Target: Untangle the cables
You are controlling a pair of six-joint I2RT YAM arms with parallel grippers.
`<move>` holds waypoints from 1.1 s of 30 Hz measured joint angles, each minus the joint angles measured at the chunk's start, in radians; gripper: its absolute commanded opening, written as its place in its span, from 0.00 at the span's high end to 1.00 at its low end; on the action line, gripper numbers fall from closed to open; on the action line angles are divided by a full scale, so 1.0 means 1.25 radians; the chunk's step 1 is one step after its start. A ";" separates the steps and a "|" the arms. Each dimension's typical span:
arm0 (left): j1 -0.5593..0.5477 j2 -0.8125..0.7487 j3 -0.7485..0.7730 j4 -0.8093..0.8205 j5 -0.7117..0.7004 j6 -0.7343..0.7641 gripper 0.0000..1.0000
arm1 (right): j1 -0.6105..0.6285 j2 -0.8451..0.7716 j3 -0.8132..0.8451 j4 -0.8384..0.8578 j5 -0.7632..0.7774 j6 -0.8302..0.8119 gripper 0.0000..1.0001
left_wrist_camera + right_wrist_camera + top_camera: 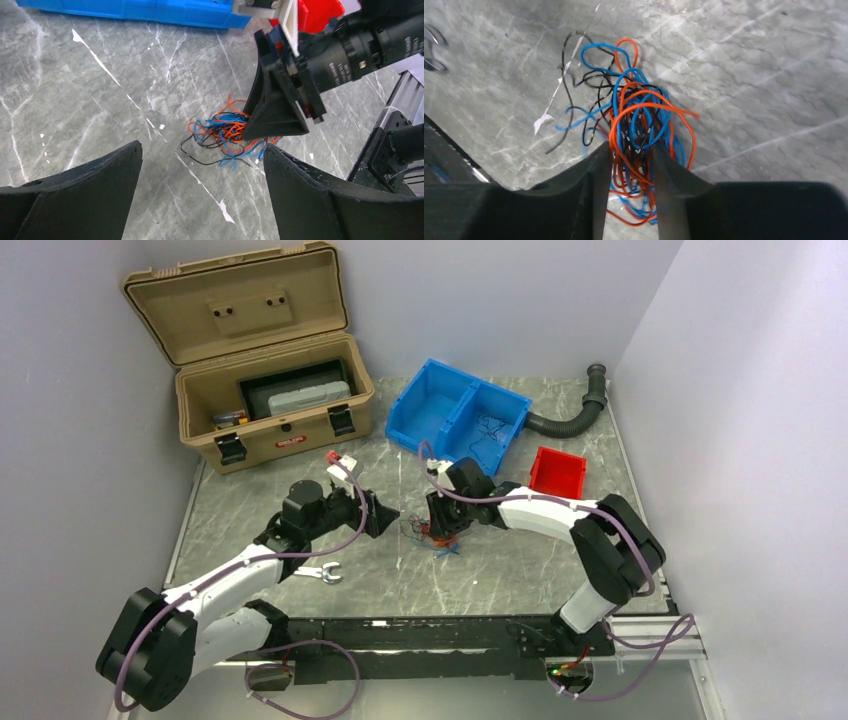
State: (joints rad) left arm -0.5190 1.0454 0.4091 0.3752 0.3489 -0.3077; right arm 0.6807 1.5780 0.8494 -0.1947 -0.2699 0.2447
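Observation:
The cables (428, 536) are a small tangle of thin orange, blue and black wires on the grey marble table, in the middle between the arms. My right gripper (441, 524) is down over them. In the right wrist view its fingers (631, 148) pinch the core of the bundle (639, 117), with loose loops spreading out ahead of the tips. My left gripper (386, 516) is open and empty, just left of the bundle. In the left wrist view the wires (220, 132) lie ahead of its wide-spread tips (201, 147), partly hidden under the right gripper's finger (272, 117).
An open tan toolbox (270, 410) stands at the back left. A blue two-compartment bin (432, 390) holding a few wires, a small red bin (556, 470) and a black corrugated hose (575, 418) are at the back right. A silver wrench (322, 573) lies near the left arm.

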 measured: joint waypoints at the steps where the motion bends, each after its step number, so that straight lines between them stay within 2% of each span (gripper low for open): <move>1: 0.000 0.000 0.000 0.000 -0.005 0.000 0.07 | 0.007 0.014 0.005 0.004 0.001 -0.001 0.90; 5: 0.000 -0.001 0.000 0.000 -0.016 0.000 0.07 | 0.035 0.027 0.014 0.038 0.009 0.013 1.00; 8: 0.000 -0.005 -0.004 0.000 -0.027 0.000 0.07 | 0.045 0.001 0.005 0.077 0.021 0.042 1.00; 15: 0.000 -0.005 -0.010 0.001 -0.034 -0.001 0.07 | 0.045 -0.146 -0.080 0.266 0.049 0.179 1.00; 22: 0.000 0.038 -0.010 0.001 -0.007 -0.004 0.05 | 0.045 -0.156 -0.117 0.352 0.047 0.252 1.00; 25: 0.000 0.048 -0.009 0.006 0.018 -0.013 0.08 | 0.045 -0.155 -0.121 0.365 0.041 0.266 1.00; 27: 0.000 0.061 -0.006 0.013 0.038 -0.020 0.22 | 0.045 -0.155 -0.121 0.378 0.034 0.273 1.00; 29: 0.000 0.082 0.001 0.020 0.062 -0.029 0.53 | 0.045 -0.152 -0.121 0.395 0.020 0.279 1.00; 31: 0.001 0.104 0.011 0.025 0.085 -0.039 0.95 | 0.045 -0.152 -0.125 0.412 0.009 0.284 1.00; 32: 0.002 0.112 0.014 0.028 0.096 -0.044 1.00 | 0.045 -0.152 -0.126 0.418 0.004 0.287 1.00; 33: 0.003 0.117 0.016 0.034 0.103 -0.046 1.00 | 0.045 -0.152 -0.127 0.421 0.002 0.289 1.00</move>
State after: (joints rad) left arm -0.5156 1.1912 0.4286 0.4175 0.4782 -0.3649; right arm 0.7364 1.3880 0.6907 0.3309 -0.2680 0.6064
